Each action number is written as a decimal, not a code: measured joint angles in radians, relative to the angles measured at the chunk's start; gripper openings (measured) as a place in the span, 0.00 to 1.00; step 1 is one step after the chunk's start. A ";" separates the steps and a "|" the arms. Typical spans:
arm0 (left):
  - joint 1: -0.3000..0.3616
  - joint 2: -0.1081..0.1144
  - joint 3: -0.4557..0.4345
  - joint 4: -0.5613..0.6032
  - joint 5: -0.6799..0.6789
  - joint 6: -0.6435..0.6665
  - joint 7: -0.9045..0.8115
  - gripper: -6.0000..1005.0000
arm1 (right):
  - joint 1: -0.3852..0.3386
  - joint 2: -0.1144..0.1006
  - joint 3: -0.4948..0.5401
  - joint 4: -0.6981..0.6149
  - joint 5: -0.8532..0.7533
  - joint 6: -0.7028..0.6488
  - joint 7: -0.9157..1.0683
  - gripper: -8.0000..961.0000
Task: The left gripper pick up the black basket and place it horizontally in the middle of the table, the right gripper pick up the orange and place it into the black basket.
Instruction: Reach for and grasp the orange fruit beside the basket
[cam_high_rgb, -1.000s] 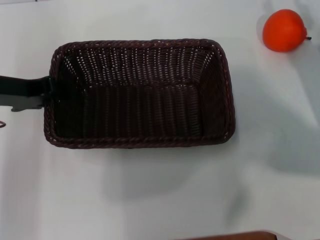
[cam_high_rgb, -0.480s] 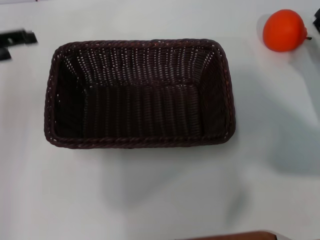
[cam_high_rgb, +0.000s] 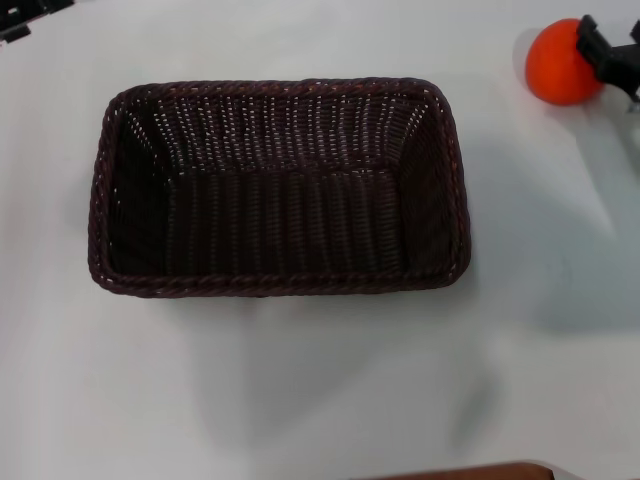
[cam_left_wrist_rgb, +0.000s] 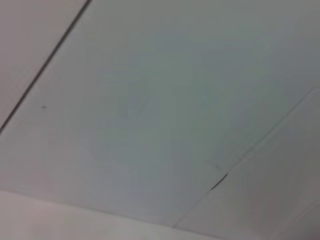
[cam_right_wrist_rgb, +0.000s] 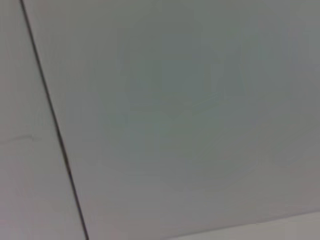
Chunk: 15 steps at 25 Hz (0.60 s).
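The table (cam_high_rgb: 300, 400) bears the black basket (cam_high_rgb: 278, 187) lengthwise at its middle; the orange (cam_high_rgb: 560, 62) sits far right, the right gripper (cam_high_rgb: 606, 52) overlapping it; the left gripper (cam_high_rgb: 22, 17) far left; both finger states unclear

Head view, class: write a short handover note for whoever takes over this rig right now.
Left gripper: far left corner of the table, clear of the basket; fingers unclear.
Right gripper: at the orange, far right; grip not confirmed.
Basket: lying lengthwise mid-table, empty.
Done: basket placed.
Left: grasp the orange, carry it over, drop it into the basket.
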 joint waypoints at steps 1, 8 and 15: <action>0.000 0.000 0.000 0.007 -0.015 0.000 0.016 0.90 | 0.007 0.000 -0.003 0.001 0.000 -0.024 0.000 0.78; 0.008 0.001 -0.002 0.060 -0.126 0.001 0.160 0.89 | 0.027 0.003 -0.051 0.003 0.000 -0.097 0.006 0.74; 0.020 0.006 -0.015 0.131 -0.254 -0.001 0.262 0.89 | 0.028 0.003 -0.096 0.007 0.000 -0.103 0.023 0.71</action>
